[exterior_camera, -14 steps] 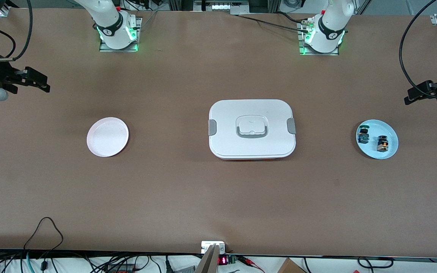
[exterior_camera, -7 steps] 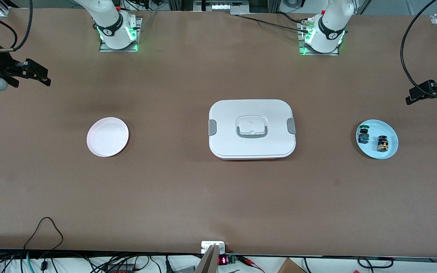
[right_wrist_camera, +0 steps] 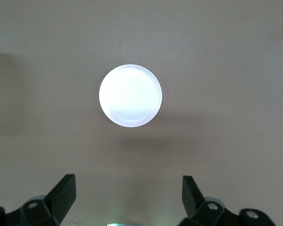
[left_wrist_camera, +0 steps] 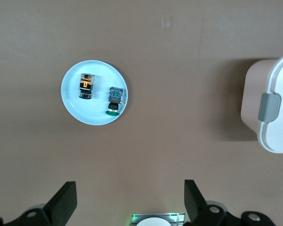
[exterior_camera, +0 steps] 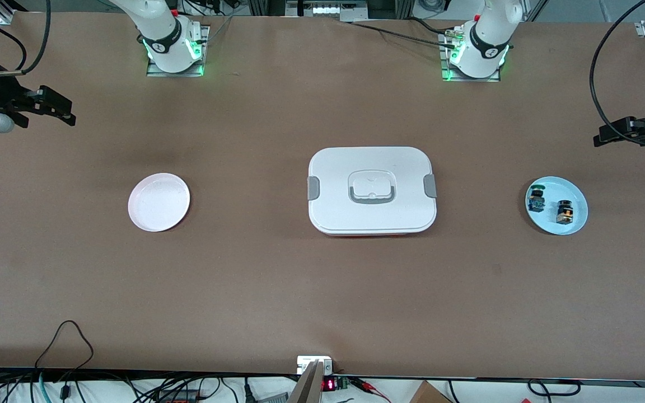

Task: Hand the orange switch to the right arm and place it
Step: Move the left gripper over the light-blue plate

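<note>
Orange switch (exterior_camera: 565, 211) lies on the pale blue plate (exterior_camera: 575, 226), at middle right of the front frame, just beside a green-capped switch (exterior_camera: 536, 199). I could grasp the wrong one, because they lie so near. My left jaws (left_wrist_camera: 129, 201) and right jaws (right_wrist_camera: 127, 197) hang spread wide, holding nothing.

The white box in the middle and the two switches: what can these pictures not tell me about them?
- White box: its contents are hidden by the closed lid, front view; the left wrist view cuts it off at the edge.
- Orange switch and green-capped switch on the blue plate: markings too small to read in either view.
- White plate: glare washes out its surface, right wrist view.
</note>
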Robot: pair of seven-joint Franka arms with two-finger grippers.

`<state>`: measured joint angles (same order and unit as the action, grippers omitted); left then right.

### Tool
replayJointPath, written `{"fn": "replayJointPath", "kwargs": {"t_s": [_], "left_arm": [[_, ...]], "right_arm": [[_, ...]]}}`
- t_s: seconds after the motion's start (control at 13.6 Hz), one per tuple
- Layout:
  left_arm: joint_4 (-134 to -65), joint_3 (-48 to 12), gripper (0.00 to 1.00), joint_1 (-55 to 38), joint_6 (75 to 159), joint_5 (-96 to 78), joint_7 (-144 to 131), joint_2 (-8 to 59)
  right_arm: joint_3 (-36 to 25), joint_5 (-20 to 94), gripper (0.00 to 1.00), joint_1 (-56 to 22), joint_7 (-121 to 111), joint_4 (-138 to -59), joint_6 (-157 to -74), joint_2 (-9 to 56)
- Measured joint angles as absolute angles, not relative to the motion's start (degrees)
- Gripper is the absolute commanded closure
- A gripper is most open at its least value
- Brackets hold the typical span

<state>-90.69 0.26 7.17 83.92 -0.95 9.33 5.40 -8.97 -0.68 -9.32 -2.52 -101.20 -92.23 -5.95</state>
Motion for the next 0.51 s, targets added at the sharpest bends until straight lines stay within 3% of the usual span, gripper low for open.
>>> {"fn": "replayJointPath", "kwargs": {"t_s": [0.51], "left_arm": [[-95.24, 0.25, 0.0, 7.44, 86.47, 3.66, 40.85, 9.49]], "right_arm": [[-9.07, -0.83, 0.0, -9.29, -2.48, -101.2, -92.3, -7.27]]}}
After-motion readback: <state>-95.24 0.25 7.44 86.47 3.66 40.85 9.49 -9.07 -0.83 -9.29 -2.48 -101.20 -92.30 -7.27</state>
